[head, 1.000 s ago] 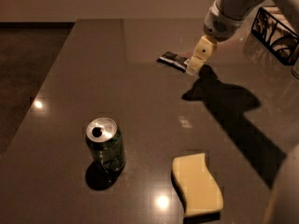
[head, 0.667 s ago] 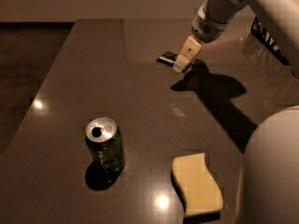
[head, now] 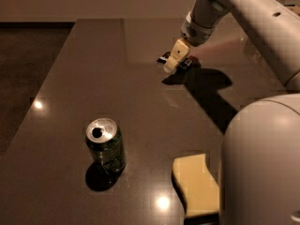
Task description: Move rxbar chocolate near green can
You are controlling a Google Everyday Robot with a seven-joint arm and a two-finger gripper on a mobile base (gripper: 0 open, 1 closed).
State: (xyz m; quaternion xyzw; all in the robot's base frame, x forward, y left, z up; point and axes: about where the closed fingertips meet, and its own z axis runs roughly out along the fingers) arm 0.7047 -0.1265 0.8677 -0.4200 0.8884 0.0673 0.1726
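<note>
The rxbar chocolate (head: 163,58), a small dark bar, lies on the dark table (head: 93,69) at the far middle. It is mostly hidden behind my gripper (head: 175,60), which reaches down onto it from the upper right. The green can (head: 106,147) stands upright at the near left, its silver top with the opening showing. The can is well apart from the bar and the gripper.
A pale yellow sponge (head: 197,187) lies at the near right of the can. My arm (head: 248,18) crosses the top right and casts a shadow on the table. My rounded body (head: 262,163) fills the lower right corner.
My gripper has moved left and down over the bar, which now shows only at its ends. The view has not shifted; the can and the sponge have not moved on the table.
</note>
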